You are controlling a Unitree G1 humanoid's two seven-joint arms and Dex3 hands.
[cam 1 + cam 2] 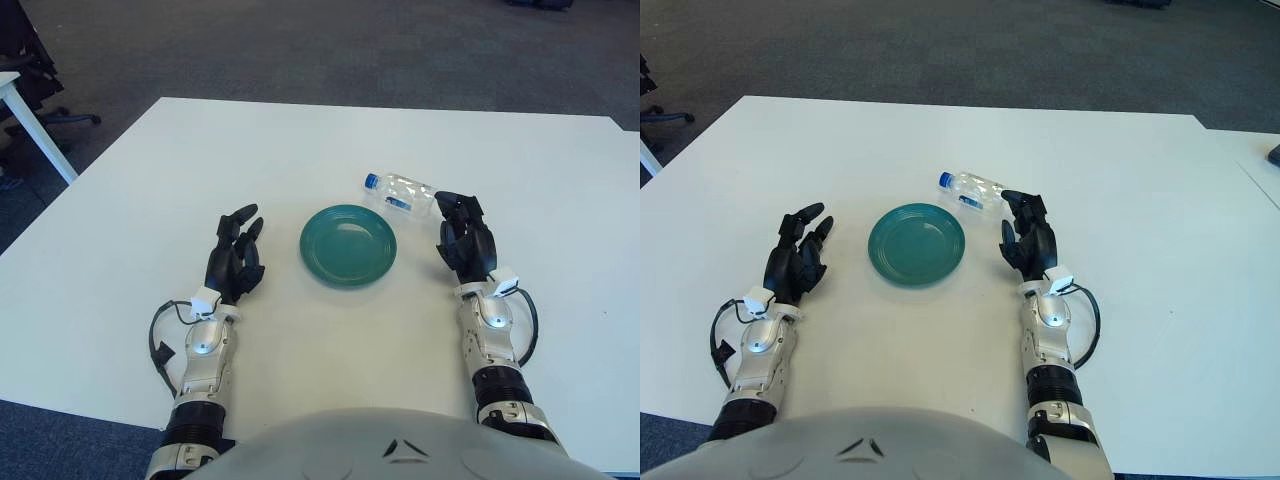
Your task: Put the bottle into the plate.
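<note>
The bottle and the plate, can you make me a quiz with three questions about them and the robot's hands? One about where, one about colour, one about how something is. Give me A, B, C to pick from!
1. Where is the bottle?
A. On the plate
B. On the table, behind and to the right of the plate
C. On the floor

2. What colour is the plate?
A. Green
B. Red
C. Yellow

3. How is the bottle?
A. Standing up
B. Lying on its side
C. Lifted in a hand

Answers:
1. B: it rests on the white table, past the plate's far right rim, just ahead of the right hand.
2. A: the plate is teal green all over and holds nothing.
3. B: it lies flat with its blue cap pointing left; neither the right hand nor the left hand holds it.
</note>
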